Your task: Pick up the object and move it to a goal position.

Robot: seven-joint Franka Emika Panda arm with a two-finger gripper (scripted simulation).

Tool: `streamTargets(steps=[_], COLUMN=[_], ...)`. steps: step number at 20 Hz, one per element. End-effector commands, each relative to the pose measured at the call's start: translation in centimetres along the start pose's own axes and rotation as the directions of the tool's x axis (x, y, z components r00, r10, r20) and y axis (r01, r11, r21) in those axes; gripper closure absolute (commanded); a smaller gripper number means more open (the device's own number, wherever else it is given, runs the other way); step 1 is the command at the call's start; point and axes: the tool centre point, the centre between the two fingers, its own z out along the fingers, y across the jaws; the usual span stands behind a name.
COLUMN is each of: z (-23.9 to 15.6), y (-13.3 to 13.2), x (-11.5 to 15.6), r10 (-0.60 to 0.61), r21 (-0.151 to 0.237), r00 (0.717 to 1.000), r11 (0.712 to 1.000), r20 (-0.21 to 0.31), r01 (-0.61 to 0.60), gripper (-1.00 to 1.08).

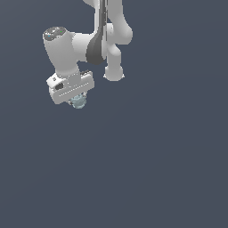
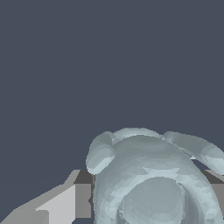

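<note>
The object (image 1: 79,102) is a tiny pale blue-grey, glassy roundish item sitting right under the white hand of my gripper (image 1: 78,101) in the upper left of the exterior view. In the wrist view the object (image 2: 153,179) fills the lower part of the frame, with rounded knobs on its sides, and sits between my two fingers (image 2: 65,203), which press against it from either side. The gripper is shut on the object. The fingertips are mostly hidden by the hand in the exterior view.
The white arm (image 1: 107,35) comes down from the top of the exterior view. The surroundings are a plain dark blue-grey surface with no other objects or goal marker showing.
</note>
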Motion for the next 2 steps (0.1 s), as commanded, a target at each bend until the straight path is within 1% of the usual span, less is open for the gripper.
streamTargets(steps=[1,2], z=[-0.29,-0.31], y=[0.11,0.12], x=[-0.42,-0.46], r10=[-0.002,-0.002], r21=[0.001,0.001], r00=[1.0,1.0], r11=[1.0,1.0], r20=[0.0,0.0], r01=[0.002,0.002], gripper=[1.08,1.08])
